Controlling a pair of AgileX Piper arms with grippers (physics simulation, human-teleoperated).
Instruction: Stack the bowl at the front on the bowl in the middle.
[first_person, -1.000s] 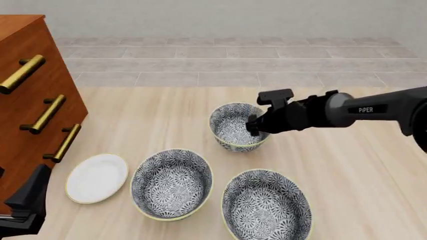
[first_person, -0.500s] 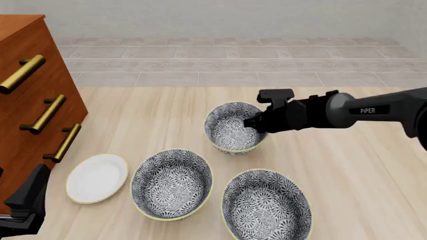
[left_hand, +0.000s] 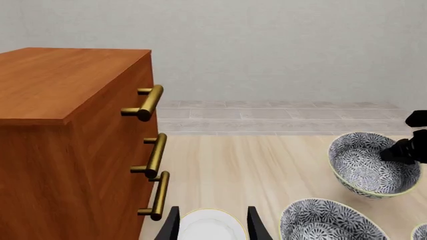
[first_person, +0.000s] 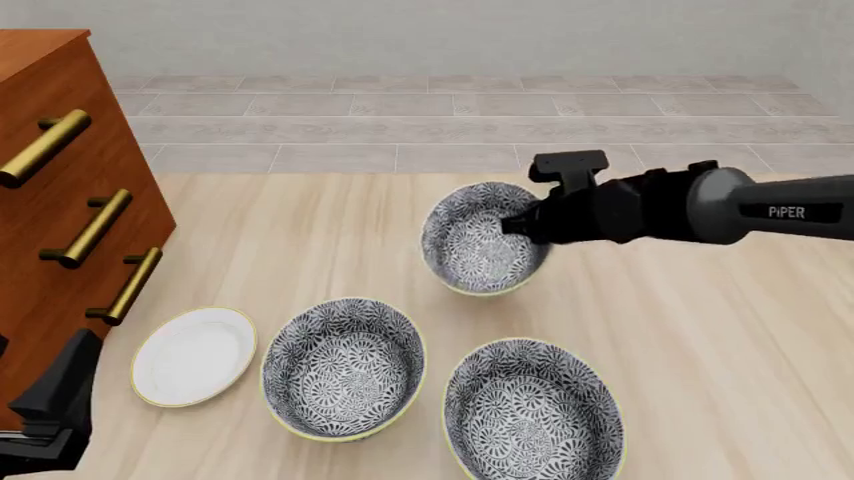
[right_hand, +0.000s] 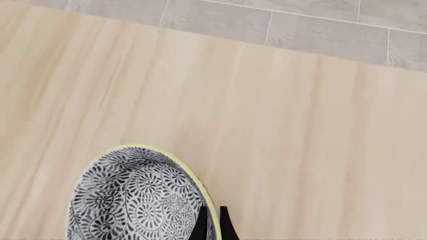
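The bowl at the front (first_person: 470, 245), farthest forward of three floral bowls with cream-yellow rims, hangs tilted above the table. My right gripper (first_person: 518, 226) is shut on its right rim. The right wrist view shows the same bowl (right_hand: 133, 200) with the gripper (right_hand: 212, 226) pinching the rim; the left wrist view shows it (left_hand: 363, 165) raised. The bowl in the middle (first_person: 344, 368) (left_hand: 327, 222) rests on the table, nearer and to the left. My left gripper (left_hand: 212, 225) is open and empty at the near left, over a white plate.
A third floral bowl (first_person: 534, 412) sits at the near right beside the middle one. A flat white plate (first_person: 195, 355) (left_hand: 200, 232) lies near left. A wooden drawer cabinet (first_person: 60, 200) (left_hand: 67, 125) with brass handles fills the left side.
The right gripper has lifted the held bowl off the table, carrying it up and slightly right while tilting it. The left arm has not moved.
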